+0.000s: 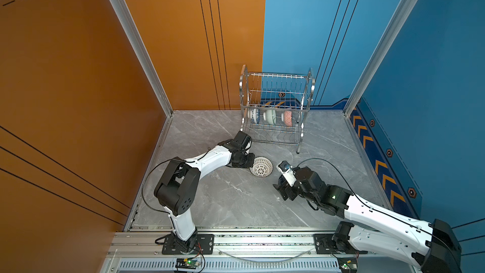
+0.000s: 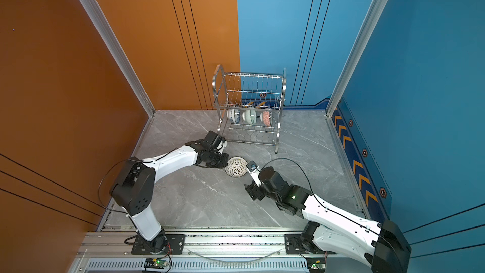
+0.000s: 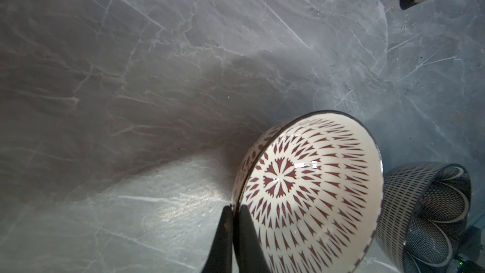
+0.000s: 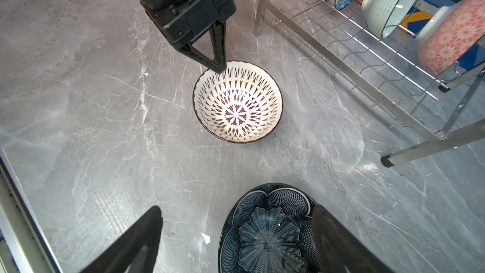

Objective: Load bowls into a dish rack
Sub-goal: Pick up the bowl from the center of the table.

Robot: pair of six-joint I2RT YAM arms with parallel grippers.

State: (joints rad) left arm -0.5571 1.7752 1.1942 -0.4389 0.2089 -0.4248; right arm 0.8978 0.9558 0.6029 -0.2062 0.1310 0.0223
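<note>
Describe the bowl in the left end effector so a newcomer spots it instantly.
Find the shiny two-tier steel wire dish rack on the grey marble tabletop; in front of it is a round ceramic bowl, rim pinched by the left end effector. Unlike the dark navy petal-patterned bowl nearby, it is white with reddish-brown radiating leaf marks.

No words or numbers are legible; orange chevrons (image 1: 381, 164) mark the blue wall (image 1: 433, 101).

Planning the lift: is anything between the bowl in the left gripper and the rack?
Nothing visible. Bare table lies between the held bowl and the rack; the navy bowl sits aside, by the right gripper.
</note>
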